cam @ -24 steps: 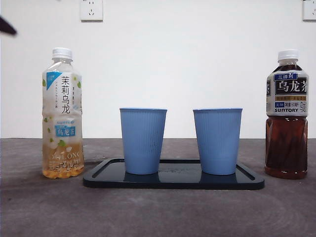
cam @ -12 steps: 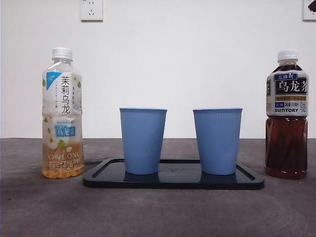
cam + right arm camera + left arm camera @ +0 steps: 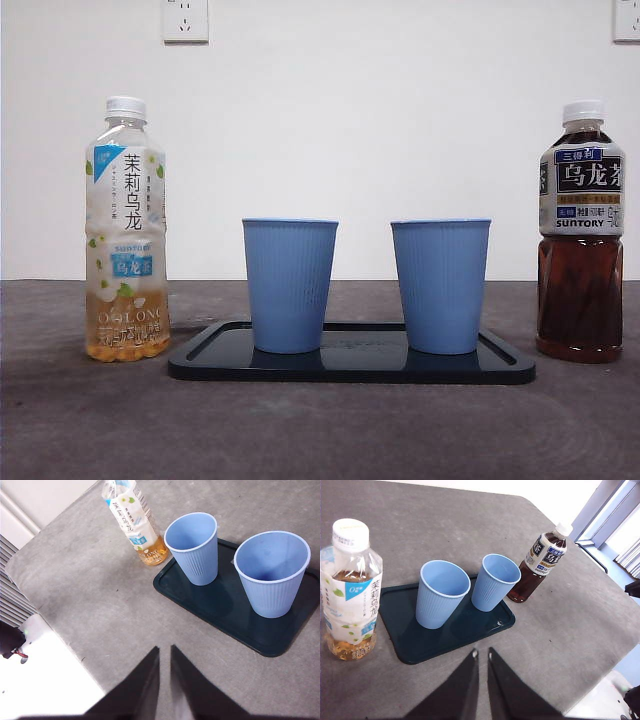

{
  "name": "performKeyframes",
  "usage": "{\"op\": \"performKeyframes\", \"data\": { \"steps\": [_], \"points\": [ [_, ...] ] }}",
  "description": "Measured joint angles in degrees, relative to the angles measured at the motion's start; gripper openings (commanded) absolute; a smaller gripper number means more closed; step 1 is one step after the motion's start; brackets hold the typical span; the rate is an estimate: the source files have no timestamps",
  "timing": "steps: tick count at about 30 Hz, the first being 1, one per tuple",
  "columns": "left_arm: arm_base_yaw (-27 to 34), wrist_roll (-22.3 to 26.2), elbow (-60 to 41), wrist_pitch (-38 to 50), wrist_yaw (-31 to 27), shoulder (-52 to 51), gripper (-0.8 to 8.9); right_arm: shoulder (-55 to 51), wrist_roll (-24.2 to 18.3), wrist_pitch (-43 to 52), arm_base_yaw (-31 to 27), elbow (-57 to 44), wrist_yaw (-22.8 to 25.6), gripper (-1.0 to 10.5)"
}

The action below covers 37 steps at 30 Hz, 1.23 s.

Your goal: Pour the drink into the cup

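A pale jasmine tea bottle (image 3: 126, 230) with a white cap stands at the left. A dark oolong tea bottle (image 3: 581, 235) with a white cap stands at the right. Two empty blue ribbed cups (image 3: 289, 285) (image 3: 440, 285) stand upright on a dark tray (image 3: 350, 368) between them. My left gripper (image 3: 482, 652) is shut and empty, held high and back from the tray (image 3: 420, 645), with the pale bottle (image 3: 350, 590) to one side. My right gripper (image 3: 164, 648) is shut and empty, also high and apart from the cups (image 3: 192, 547) (image 3: 272, 572). Neither arm shows in the front view.
Both bottles stand off the tray on the grey table. Wall sockets (image 3: 185, 20) sit on the white wall behind. The right wrist view shows the table's edge (image 3: 60, 645) near the pale bottle's side; the left wrist view shows the table's rounded corner (image 3: 615, 645) past the dark bottle (image 3: 540, 565).
A black arm tip at the front view's top left corner a second ago, and one at the top right corner half a second ago, are both gone. Bottles, cups and tray have not moved.
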Motion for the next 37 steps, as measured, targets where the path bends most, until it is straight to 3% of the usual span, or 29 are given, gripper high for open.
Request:
{"op": "performKeyframes", "data": {
  "steps": [16, 21, 28, 37],
  "points": [
    [1.0, 0.0, -0.4, 2.1, 0.1, -0.6, 0.21, 0.0, 0.0, 0.0, 0.0, 0.0, 0.0, 0.2],
    [9.6, 0.9, -8.0, 11.8, 0.2, -5.9, 0.21, 0.0, 0.0, 0.0, 0.0, 0.0, 0.0, 0.2],
    [24.3, 8.9, -28.0, 23.7, -0.1, -18.2, 0.21, 0.0, 0.0, 0.0, 0.0, 0.0, 0.0, 0.2],
    [31.6, 11.2, -43.3, 28.6, -2.8, -25.4, 0.21, 0.0, 0.0, 0.0, 0.0, 0.0, 0.0, 0.2]
  ]
}}
